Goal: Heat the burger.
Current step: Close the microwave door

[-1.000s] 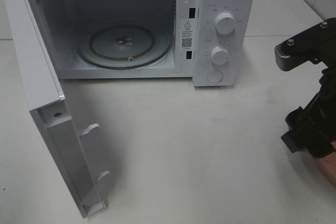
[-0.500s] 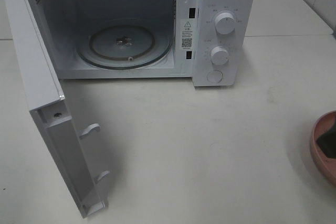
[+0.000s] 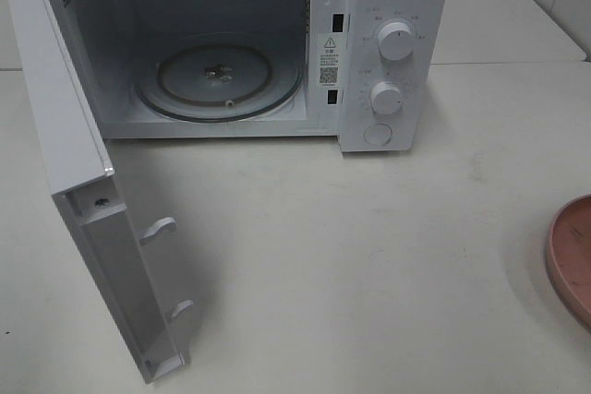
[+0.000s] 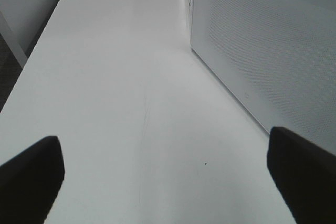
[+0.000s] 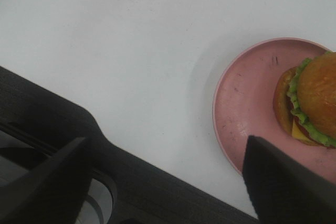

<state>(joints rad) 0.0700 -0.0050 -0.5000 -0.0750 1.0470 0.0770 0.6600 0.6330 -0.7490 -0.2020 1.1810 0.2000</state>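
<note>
1. Exterior high view: you see the white microwave [image 3: 231, 43] at the back of the white table [image 3: 369, 256], with its door [image 3: 83, 182] swung fully open toward the front left.
2. Inside the cavity the glass turntable [image 3: 222, 80] lies bare. On the panel to the right of the cavity sit two round knobs, the upper knob [image 3: 396, 41] above the lower knob [image 3: 386, 98], with a round button [image 3: 378, 135] under them.
3. At the right edge of that view only part of the pink plate [image 3: 571, 256] shows; neither arm appears there.
4. Right wrist view: the burger [image 5: 310, 103] sits on the pink plate [image 5: 247, 108], toward one side of it rather than in the middle. You can make out its glossy brown bun, the green lettuce frill and a yellow slice beneath. Part of it runs out of the picture.
5. The right gripper [image 5: 168, 182] hangs above the table with its two dark fingers spread wide apart. One fingertip [image 5: 283, 182] overlaps the plate's rim in the picture; nothing lies between the fingers, and the burger is clear of them.
6. Left wrist view: the left gripper [image 4: 168, 166] is spread as wide as it goes, one finger [image 4: 31, 171] at each lower corner, with only bare table between them.
7. Beside it stands the perforated outer face of the microwave door [image 4: 262, 51], near one finger but not touching it as far as you can tell.
</note>
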